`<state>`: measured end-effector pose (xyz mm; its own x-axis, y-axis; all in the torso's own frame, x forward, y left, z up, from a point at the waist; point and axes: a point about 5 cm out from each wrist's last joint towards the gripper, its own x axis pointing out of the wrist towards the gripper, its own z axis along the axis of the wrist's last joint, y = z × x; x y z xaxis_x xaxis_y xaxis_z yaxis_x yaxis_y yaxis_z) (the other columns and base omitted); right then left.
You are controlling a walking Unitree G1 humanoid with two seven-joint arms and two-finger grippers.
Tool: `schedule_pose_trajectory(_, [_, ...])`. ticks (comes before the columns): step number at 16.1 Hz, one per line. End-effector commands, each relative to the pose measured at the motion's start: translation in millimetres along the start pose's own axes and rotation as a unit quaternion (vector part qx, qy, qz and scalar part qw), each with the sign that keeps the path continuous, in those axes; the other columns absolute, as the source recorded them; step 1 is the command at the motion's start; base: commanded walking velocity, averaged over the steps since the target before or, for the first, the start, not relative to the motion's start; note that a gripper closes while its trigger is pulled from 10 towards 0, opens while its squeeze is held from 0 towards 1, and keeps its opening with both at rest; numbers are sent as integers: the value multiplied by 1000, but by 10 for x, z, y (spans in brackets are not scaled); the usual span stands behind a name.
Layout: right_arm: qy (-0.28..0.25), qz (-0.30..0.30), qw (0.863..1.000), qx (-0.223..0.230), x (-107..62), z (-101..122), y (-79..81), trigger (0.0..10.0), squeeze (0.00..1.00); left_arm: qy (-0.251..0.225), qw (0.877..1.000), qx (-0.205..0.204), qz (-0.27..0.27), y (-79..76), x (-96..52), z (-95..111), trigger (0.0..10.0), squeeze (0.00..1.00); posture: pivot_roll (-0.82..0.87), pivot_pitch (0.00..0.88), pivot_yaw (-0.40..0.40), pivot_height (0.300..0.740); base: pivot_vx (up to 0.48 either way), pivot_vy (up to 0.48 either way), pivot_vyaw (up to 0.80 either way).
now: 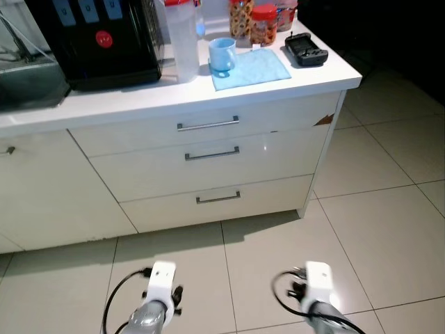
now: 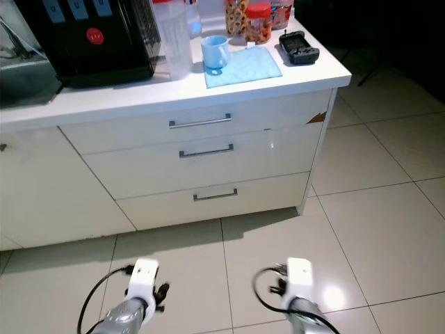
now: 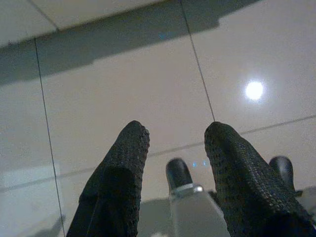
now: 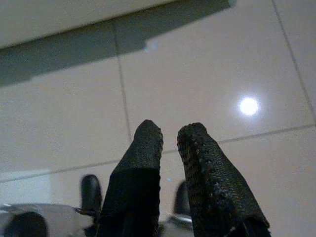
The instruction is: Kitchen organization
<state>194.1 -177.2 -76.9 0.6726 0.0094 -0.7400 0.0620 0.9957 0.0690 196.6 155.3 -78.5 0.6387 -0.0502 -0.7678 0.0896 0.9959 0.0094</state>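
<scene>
— Where do the things lie from your tools?

— Ahead and well above both. My left tool (image 3: 173,163) hangs over the floor (image 1: 389,209) with fingers moderately apart; my right tool (image 4: 170,148) has its fingers narrowly apart. Both hold nothing.

— Which arm is nearer?

— The blue cup (image 1: 222,54) stands on the blue cloth (image 1: 252,68) on the bench (image 1: 208,94), roughly between them; the drawer handles (image 1: 208,125) run crosswise. I judge neither arm clearly favoured.

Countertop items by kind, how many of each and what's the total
Black machine: 1
Clear pitcher: 1
Blue cup: 1
Blue cloth: 1
Red-lidded snack jar: 1
Other snack jars: 2
Black handheld device: 1
Total: at least 8
</scene>
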Motion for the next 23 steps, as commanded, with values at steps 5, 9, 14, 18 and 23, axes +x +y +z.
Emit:
schedule_pose_trajectory(5, [3, 9, 1000, -1, 6, -6, 48, 10000, 0, 9, 1000, 2, -4, 30, -5, -27, 10000, 0, -36, 0, 105, 740, 0, 0, 0])
schedule_pose_trajectory(9, [0, 9, 1000, -9, 6, 16, 9, 10000, 0, 4, 1000, 3, -6, 49, -8, -18, 10000, 0, -21, 0, 95, 740, 0, 0, 0])
schedule_pose_trajectory(14, [3, -4, 999, -42, -24, 56, -243, 10000, 0, 2, 1000, -24, -3, 91, -27, -65, 10000, 0, -8, 0, 68, 740, 0, 0, 0])
schedule_pose_trajectory(18, [-15, 1, 1000, -27, 2, 162, -220, 10000, 0, 1, 999, -37, -1, 75, -28, -74, 10000, 0, 2, 0, 64, 740, 0, 0, 0])
schedule_pose_trajectory(23, [-5, 10, 1000, -23, 12, 101, -98, 10000, 0, -8, 999, -48, 12, 98, -14, -12, 10000, 0, 22, 0, 58, 740, 0, 0, 0])
